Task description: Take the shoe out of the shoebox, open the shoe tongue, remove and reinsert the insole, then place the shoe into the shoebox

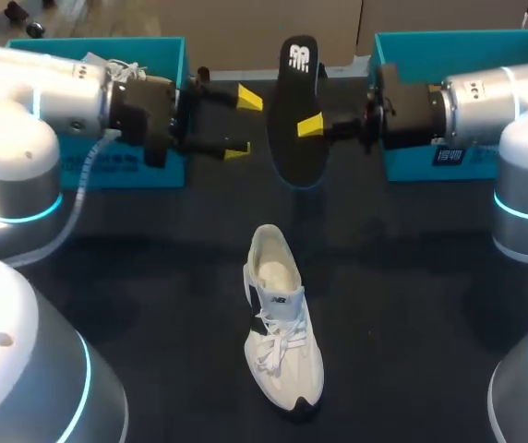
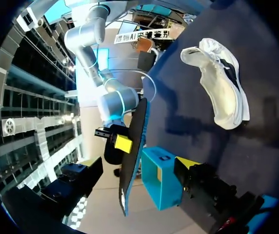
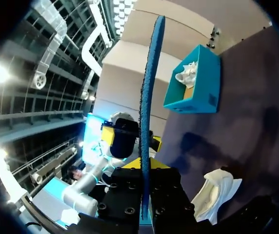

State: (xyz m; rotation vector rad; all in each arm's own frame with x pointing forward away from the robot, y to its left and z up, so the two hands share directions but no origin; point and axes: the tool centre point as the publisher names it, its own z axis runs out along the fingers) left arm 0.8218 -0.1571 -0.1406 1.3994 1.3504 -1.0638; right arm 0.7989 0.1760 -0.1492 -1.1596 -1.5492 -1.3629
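1. The insole is a thin, flat, elongated pad. Its face is matte black in the head view, and its edge and underside are blue in both wrist views. It is held roughly level in the air over the far half of the black table. The end carrying a white logo points toward the table's far edge.

2. The right gripper pinches the insole at about mid-length. One yellow tip lies flat on the black face and the other finger is under the pad. In the right wrist view the pad's edge runs out from between the two fingers.

3. The left gripper is just beside the insole on the opposite side. Its fingers are spread wide with nothing between them, and the tips appear apart from the pad.

4. The shoe stands on its sole near the table's middle, well apart from both grippers.
   - The upper and laces are white, with a black patch on the side.
   - The toe points to the near edge and the mouth is open.

5. Two teal, open-topped rectangular boxes stand at the far edge.
   - The left shoebox holds a second shoe, also white.
   - The right shoebox stands behind the right arm.
   - Each front wall bears small print that cannot be made out.
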